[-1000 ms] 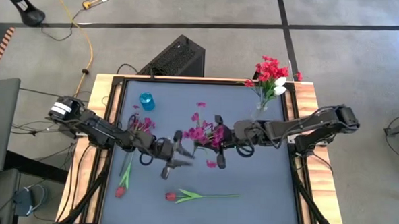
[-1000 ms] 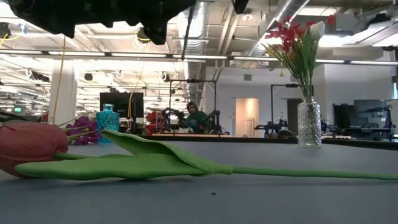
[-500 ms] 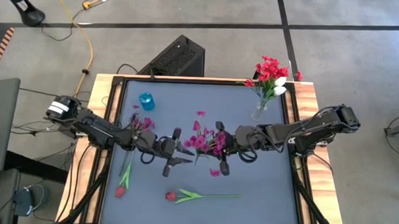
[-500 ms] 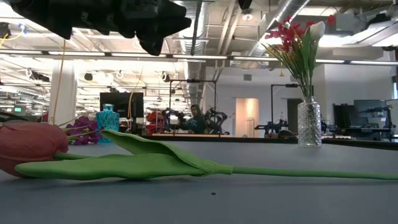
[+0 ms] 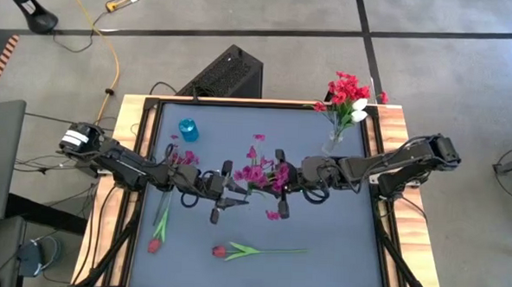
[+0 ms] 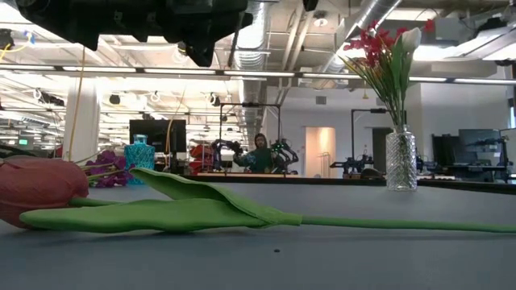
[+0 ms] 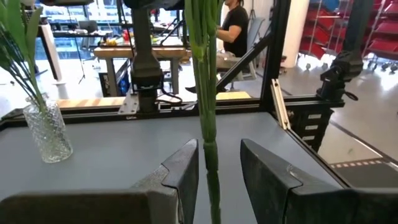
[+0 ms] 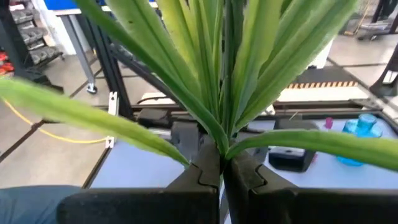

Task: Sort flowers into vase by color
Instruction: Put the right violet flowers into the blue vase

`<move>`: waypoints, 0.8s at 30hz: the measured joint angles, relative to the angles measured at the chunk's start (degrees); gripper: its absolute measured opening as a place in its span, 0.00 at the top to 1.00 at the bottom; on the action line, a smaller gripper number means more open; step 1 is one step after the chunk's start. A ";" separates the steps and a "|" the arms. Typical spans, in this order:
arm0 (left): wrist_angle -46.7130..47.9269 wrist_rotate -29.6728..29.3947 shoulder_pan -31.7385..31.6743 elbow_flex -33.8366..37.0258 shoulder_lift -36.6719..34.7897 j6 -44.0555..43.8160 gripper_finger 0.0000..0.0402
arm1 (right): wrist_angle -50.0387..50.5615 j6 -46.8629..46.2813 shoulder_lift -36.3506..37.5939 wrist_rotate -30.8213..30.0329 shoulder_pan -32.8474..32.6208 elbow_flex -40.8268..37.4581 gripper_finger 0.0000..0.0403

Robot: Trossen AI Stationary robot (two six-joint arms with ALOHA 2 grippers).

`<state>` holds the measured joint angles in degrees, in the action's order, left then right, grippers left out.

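Holding the magenta spray (image 5: 263,172) above the table's (image 5: 338,242) middle, your right gripper (image 8: 221,171) has its fingers clamped on the green stem, leaves fanning just above them. Your left gripper (image 7: 217,171) sits just beside it from the opposite side, fingers parted with the same stem hanging between them; you cannot confirm contact on either finger. You have a clear vase (image 5: 333,143) at the far right corner holding red and white flowers. A blue vase (image 5: 187,129) stands far left. One red tulip (image 5: 256,250) lies near the front edge, another (image 5: 157,239) front left, and more magenta blooms (image 5: 183,159) lie near the left arm.
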<state>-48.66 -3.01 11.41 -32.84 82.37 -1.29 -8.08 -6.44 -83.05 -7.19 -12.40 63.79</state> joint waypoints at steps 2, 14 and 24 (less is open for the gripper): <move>-0.12 -0.03 -0.05 0.00 0.00 -0.12 0.73 | -0.24 0.31 -0.58 -0.01 0.69 0.00 0.92; 1.66 0.16 -0.10 -0.02 0.00 -0.93 0.94 | 0.09 -0.56 -1.70 2.14 1.28 -0.02 0.91; 1.74 1.23 -1.66 -0.02 -0.46 -2.83 0.99 | 0.53 -2.03 -1.26 2.81 1.26 -0.02 0.75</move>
<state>-46.92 -1.78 9.75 -32.86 81.91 -4.12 -7.55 -8.47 -84.31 -4.38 -11.14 63.77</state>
